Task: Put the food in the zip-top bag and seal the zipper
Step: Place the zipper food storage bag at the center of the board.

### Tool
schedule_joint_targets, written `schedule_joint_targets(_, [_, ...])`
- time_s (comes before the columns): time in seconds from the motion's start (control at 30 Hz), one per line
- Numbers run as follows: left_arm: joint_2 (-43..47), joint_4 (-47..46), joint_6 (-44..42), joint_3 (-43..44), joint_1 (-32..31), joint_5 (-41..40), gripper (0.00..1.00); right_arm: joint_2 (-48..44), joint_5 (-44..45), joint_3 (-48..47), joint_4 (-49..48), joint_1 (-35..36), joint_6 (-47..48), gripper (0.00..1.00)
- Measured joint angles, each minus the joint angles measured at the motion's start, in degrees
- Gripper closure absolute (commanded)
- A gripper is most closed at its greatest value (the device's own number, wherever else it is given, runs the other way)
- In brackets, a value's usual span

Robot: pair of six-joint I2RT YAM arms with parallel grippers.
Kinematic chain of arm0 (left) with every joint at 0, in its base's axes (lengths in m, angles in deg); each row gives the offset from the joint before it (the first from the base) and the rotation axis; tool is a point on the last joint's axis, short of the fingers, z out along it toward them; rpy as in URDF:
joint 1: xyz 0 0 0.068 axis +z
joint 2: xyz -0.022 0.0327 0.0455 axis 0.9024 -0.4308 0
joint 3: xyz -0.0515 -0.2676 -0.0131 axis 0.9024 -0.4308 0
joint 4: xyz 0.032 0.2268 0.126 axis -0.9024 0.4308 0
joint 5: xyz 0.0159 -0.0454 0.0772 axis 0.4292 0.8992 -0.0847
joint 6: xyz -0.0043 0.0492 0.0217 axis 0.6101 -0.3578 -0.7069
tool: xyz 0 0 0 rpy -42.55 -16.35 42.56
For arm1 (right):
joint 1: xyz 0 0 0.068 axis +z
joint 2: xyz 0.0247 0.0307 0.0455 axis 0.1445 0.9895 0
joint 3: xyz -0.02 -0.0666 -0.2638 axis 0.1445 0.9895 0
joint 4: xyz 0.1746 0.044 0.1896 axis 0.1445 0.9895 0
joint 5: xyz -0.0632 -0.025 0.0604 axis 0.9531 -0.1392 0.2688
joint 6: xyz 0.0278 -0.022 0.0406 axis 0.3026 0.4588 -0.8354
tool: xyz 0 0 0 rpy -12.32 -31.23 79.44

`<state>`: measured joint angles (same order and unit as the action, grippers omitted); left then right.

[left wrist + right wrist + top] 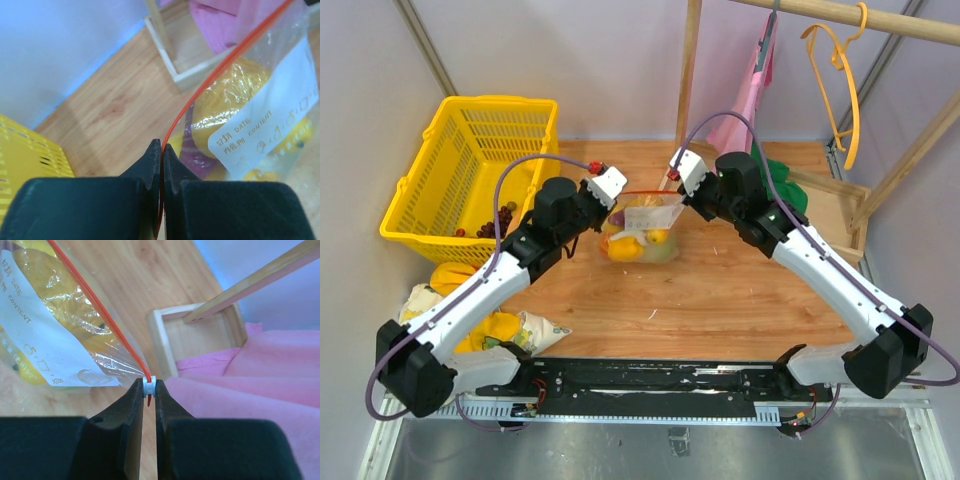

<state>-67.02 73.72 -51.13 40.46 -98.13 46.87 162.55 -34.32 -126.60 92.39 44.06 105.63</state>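
Near the upper middle of the top view the zip-top bag (pixel 642 228) hangs stretched between the two arms above the wooden table (pixel 720 290), its top edge held on both ends; whether its bottom rests on the table cannot be told. The left claw (pixel 161 147) is pressed together on one end of the orange-red zipper (pixel 230 56), the thin strip running out from between its black fingers toward the upper right of the left wrist view. The right claw (pixel 148 385) is clamped on the small white slider (pixel 148 386) at the other end of the strip, its fingers held slightly apart by the slider. Inside the clear pouch lies the food (pixel 625 245): yellow and orange pieces, with a purple piece (pixel 195 155) showing low in the left wrist view. A white label (pixel 270 100) with printed and handwritten marks sits on the front of the bag. Whether the zipper is pressed shut along its length cannot be told. At the upper left of the top view stands a yellow mesh basket (pixel 470 160) with a few small dark red pieces in it, and printed snack packets (pixel 545 325) lie at the lower left. A pink cloth (pixel 755 90) and an orange hanger (pixel 845 80) hang from a wooden rail at the upper right
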Motion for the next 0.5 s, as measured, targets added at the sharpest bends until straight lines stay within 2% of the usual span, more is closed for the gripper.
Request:
schedule_joint_targets(0.1, [-3.9, -1.1, -0.1, 3.6, 0.4, -2.4, 0.99, 1.0, 1.2, 0.0, -3.9, -1.0, -0.2, 0.99])
schedule_joint_targets(0.2, [-4.3, -1.5, 0.6, 3.6, 0.7, -1.6, 0.95, 0.6, 1.4, 1.6, -7.2, -1.4, -0.9, 0.99])
schedule_joint_targets(0.37, [-0.5, -2.2, 4.3, -1.9, 0.6, 3.7, 0.90, -3.8, -0.1, 11.8, -11.8, -1.4, -4.2, 0.97])
schedule_joint_targets(0.5, [2.4, -1.9, 10.9, -8.0, 0.5, 10.4, 0.87, -8.7, -2.1, 21.0, -12.5, -1.5, -8.5, 0.91])
